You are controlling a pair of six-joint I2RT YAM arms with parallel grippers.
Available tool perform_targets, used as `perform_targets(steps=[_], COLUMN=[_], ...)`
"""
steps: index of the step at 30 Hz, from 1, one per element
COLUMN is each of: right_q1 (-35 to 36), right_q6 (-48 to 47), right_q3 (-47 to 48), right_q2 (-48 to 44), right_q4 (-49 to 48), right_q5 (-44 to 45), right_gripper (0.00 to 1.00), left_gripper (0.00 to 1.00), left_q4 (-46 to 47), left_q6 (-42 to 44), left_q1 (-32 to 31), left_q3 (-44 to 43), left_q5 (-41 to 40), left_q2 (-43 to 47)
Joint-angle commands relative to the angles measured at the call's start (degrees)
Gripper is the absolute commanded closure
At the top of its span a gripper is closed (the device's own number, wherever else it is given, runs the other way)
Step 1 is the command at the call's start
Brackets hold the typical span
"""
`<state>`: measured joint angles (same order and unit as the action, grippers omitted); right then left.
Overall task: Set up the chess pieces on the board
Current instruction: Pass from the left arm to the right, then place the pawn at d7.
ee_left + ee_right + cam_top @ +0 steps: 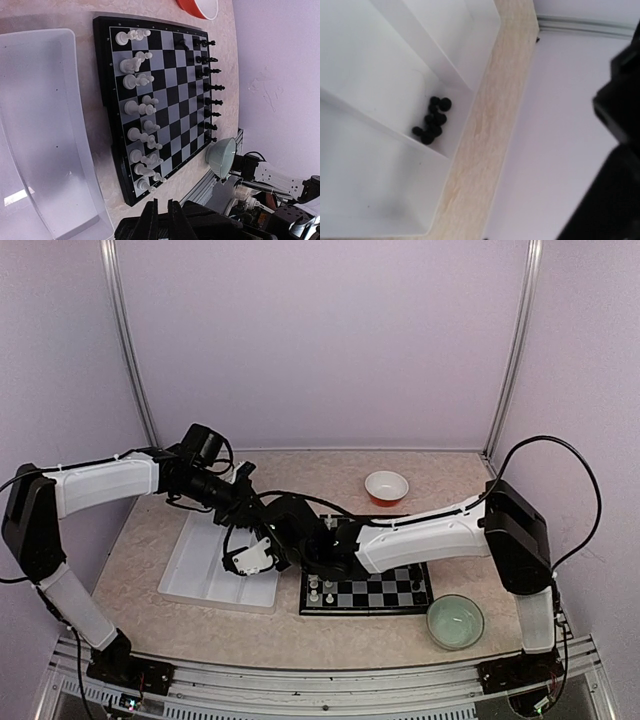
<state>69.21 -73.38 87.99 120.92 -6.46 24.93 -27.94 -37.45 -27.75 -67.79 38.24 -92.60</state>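
The board lies right of the tray. Two files of white chess pieces stand along its tray side, and a row of black chess pieces stands along its far side. A small heap of black pieces lies in one corner of a tray compartment. My right gripper reaches across the board and hangs over the tray; its fingers do not show in its wrist view. My left gripper hovers above the tray's far end, its fingers close together with nothing between them.
The white partitioned tray lies left of the board. An orange bowl stands behind the board. A pale green bowl stands at the near right. The two arms overlap above the tray.
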Motion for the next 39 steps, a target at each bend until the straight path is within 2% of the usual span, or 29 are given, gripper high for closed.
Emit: perform_targets(steps=[1, 3, 7, 12, 19, 25, 30, 35, 39], right_q1=[0.42, 0.21, -1.49, -5.22, -15.64, -28.41, -38.22, -43.39, -44.16], right_q6=[0.82, 5.62, 16.79, 27.08, 36.93, 41.64, 43.83, 44.96, 45.34], right_q3=[-0.56, -0.01, 3.67, 6.54, 2.78, -2.12, -3.84, -2.55, -0.33], right_q2=[-0.04, -1.72, -5.6, -10.29, -17.62, -21.6, -21.03, -16.91, -13.01], right_q4=[-3.24, 0.51, 14.69, 28.76, 37.33, 40.19, 42.77, 46.35, 49.16], right_q5=[1.17, -1.34, -10.52, -23.74, -38.37, -43.28, -44.51, -44.18, -43.25], right_gripper=[1.0, 1.0, 1.0, 0.99, 0.92, 0.9, 0.9, 0.87, 0.86], left_gripper=[0.86, 0.81, 0.74, 0.74, 0.73, 0.69, 0.68, 0.67, 0.66], left_q4=[1.66, 1.23, 0.98, 0.98, 4.33, 4.02, 6.28, 6.95, 6.47], left_q6=[-0.32, 0.52, 3.69, 9.39, 15.18, 18.22, 17.21, 16.7, 16.86], left_q1=[0.06, 0.92, 3.29, 3.11, -1.42, -7.0, -9.41, -11.19, -12.2], left_q3=[0.82, 0.82, 0.99, 0.8, 1.31, 0.53, 3.03, 3.74, 3.34], left_q5=[1.58, 0.71, -2.73, -9.61, -17.11, -27.59, -29.99, -31.42, -31.79], left_q2=[1.63, 1.89, 3.2, 4.51, 8.63, 9.8, 10.1, 9.36, 8.35])
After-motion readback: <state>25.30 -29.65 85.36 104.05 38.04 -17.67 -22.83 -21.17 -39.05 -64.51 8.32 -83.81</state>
